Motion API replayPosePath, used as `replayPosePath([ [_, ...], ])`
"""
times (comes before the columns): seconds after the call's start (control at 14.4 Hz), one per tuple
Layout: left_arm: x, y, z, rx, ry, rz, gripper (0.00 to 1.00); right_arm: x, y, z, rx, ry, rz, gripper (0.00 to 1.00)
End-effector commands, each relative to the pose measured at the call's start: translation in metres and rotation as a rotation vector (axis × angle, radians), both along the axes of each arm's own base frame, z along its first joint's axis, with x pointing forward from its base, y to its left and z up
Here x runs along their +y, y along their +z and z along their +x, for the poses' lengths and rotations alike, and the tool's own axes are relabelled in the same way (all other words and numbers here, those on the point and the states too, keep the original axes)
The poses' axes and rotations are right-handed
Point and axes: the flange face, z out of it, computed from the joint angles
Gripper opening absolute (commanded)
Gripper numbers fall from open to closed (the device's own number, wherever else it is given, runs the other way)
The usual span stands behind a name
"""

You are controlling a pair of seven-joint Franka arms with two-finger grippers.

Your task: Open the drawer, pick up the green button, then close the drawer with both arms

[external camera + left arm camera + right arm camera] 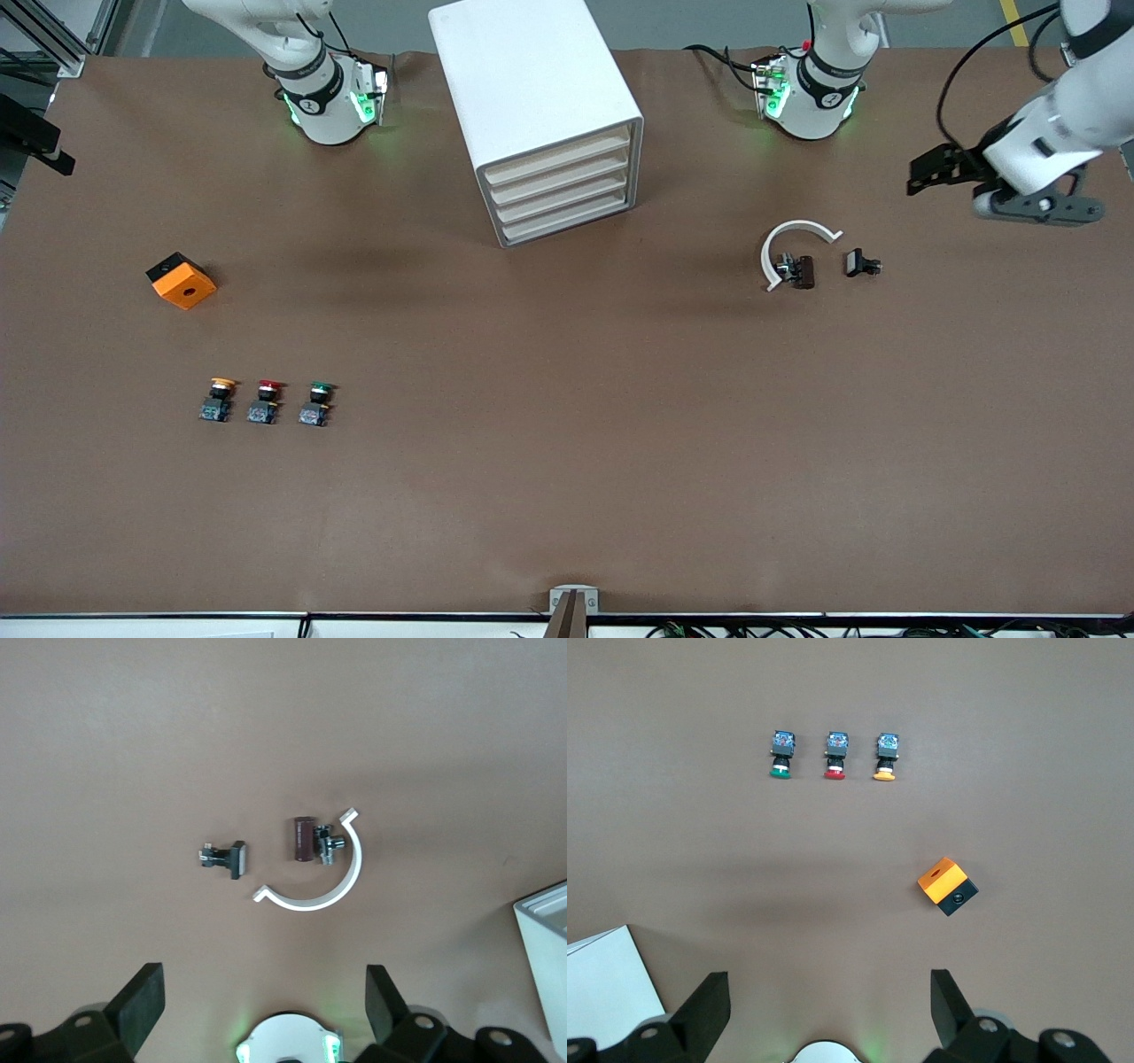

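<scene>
Found the green button (316,403) on the table (567,461), at about seven o'clock from the closed drawer unit (540,115), beside the red button (265,402). Saw the left gripper (917,175) released, fingers spread, over the table at two o'clock from the white arc (793,244). Saw the right gripper (828,1010) likewise released, well to the left of the drawer unit.

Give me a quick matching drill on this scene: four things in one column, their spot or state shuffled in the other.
1. green button
2. orange block
3. drawer cabinet
4. left gripper

A. all drawers shut
B. open, above a white curved part
C. alone, toward the right arm's end
D. in a row beside the red button

Pairs: 1-D, 2-C, 3-A, 4-B
</scene>
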Motion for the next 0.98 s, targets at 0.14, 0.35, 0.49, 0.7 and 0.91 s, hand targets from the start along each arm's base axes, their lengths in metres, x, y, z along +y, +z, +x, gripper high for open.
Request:
replayPosePath([
  [0.14, 0.010, 0.052, -0.013, -0.134, -0.011, 0.020, 1.00, 0.001, 0.002, -0.006, -0.006, 0.007, -0.006, 1.00],
  [0.35, -0.022, 0.082, -0.009, -0.187, -0.026, 0.076, 1.00, 0.001, 0.002, -0.006, -0.006, 0.007, -0.006, 1.00],
  [0.49, -0.033, 0.099, -0.008, -0.217, 0.005, 0.103, 1.00, 0.002, 0.002, -0.006, -0.006, 0.009, -0.005, 1.00],
  [0.7, -0.043, 0.109, 0.002, -0.231, 0.013, 0.092, 1.00, 0.002, 0.002, -0.006, -0.006, 0.010, -0.006, 1.00],
  [0.91, -0.043, 0.108, 0.005, -0.177, 0.015, 0.095, 1.00, 0.002, 0.002, -0.006, -0.006, 0.010, -0.006, 1.00],
])
